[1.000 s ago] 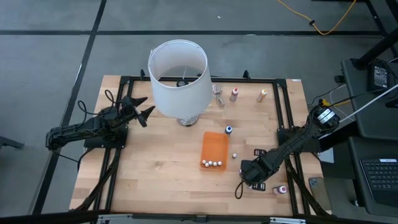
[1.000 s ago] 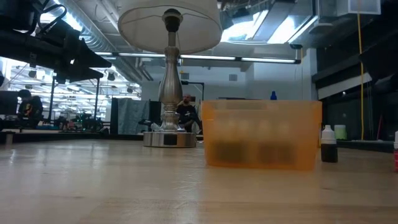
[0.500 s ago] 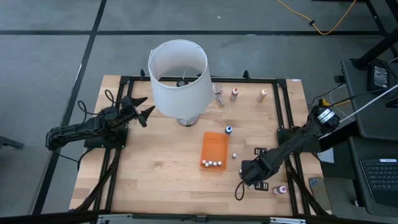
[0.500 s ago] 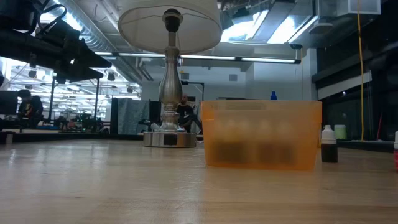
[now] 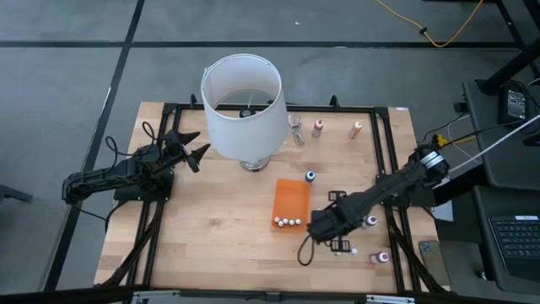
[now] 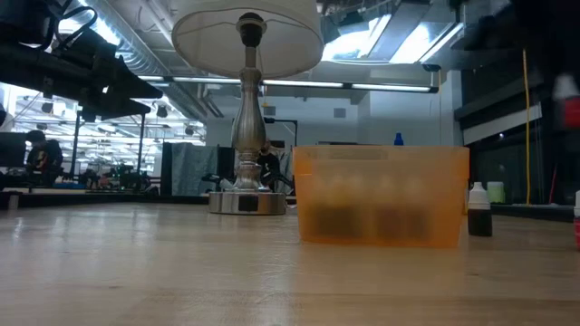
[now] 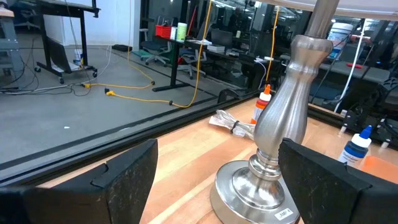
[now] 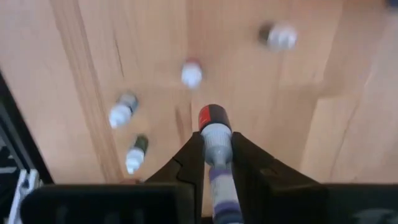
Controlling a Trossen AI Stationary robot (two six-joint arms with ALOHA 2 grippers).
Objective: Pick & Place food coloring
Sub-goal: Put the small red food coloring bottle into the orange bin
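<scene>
Fingers of the right gripper (image 8: 214,163) are clamped on a small food coloring bottle (image 8: 215,144) with a white cap and a red-and-black body, held clear above the desk (image 5: 211,228) just beside the orange tray (image 5: 291,198). Five white-capped bottles (image 5: 288,222) already sit in a row along the tray's near end, a blue-capped bottle (image 5: 310,176) stands at its far corner, and others lie loose on the boards below the held one. Left gripper (image 5: 187,147) waits with fingers spread wide beside the lamp (image 5: 245,105). Judged good practice for this step: carry the bottle level over the tray, lower it next to the row without knocking those standing, and release only once it rests on the tray floor
</scene>
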